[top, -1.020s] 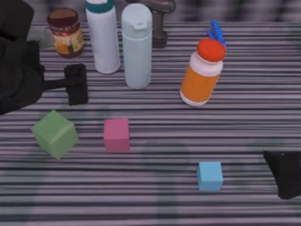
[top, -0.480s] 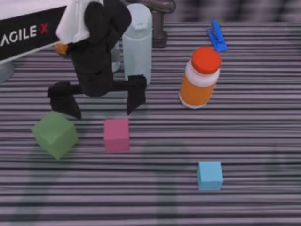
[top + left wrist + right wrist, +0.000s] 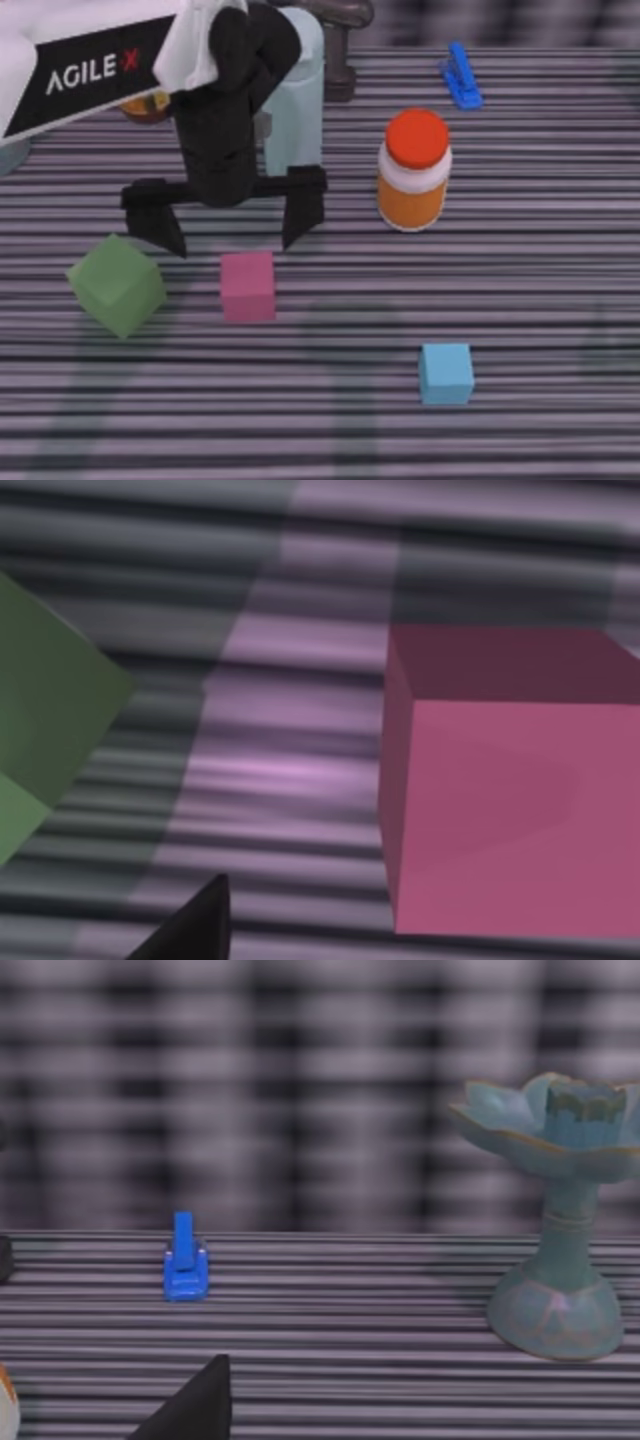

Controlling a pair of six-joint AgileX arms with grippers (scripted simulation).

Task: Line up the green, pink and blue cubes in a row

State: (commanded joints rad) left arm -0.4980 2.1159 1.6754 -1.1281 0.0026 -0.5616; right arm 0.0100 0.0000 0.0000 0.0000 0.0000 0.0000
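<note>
The pale green cube (image 3: 117,284) sits at the left, turned at an angle. Just right of it is the pink cube (image 3: 248,286), and the small sky-blue cube (image 3: 446,373) lies nearer the front right. My left gripper (image 3: 228,213) hangs open just behind the gap between green and pink, its fingers (image 3: 302,205) spread wide and touching neither. The left wrist view shows the pink cube (image 3: 510,790) and a corner of the green cube (image 3: 45,720) close up. My right arm is out of the top view; one dark fingertip (image 3: 205,1405) shows in its wrist view.
An orange bottle with a red cap (image 3: 413,170) stands behind the cubes. A darker blue clip (image 3: 461,76) lies at the back right. A pale bottle (image 3: 298,110) is partly hidden by my left arm. The right wrist view shows the clip (image 3: 185,1260) and a teal lotus stand (image 3: 555,1220).
My left arm has swung in from the left, and its open gripper now hangs behind the green and pink cubes. The right gripper has left the top view. The orange bottle stands slightly farther left.
</note>
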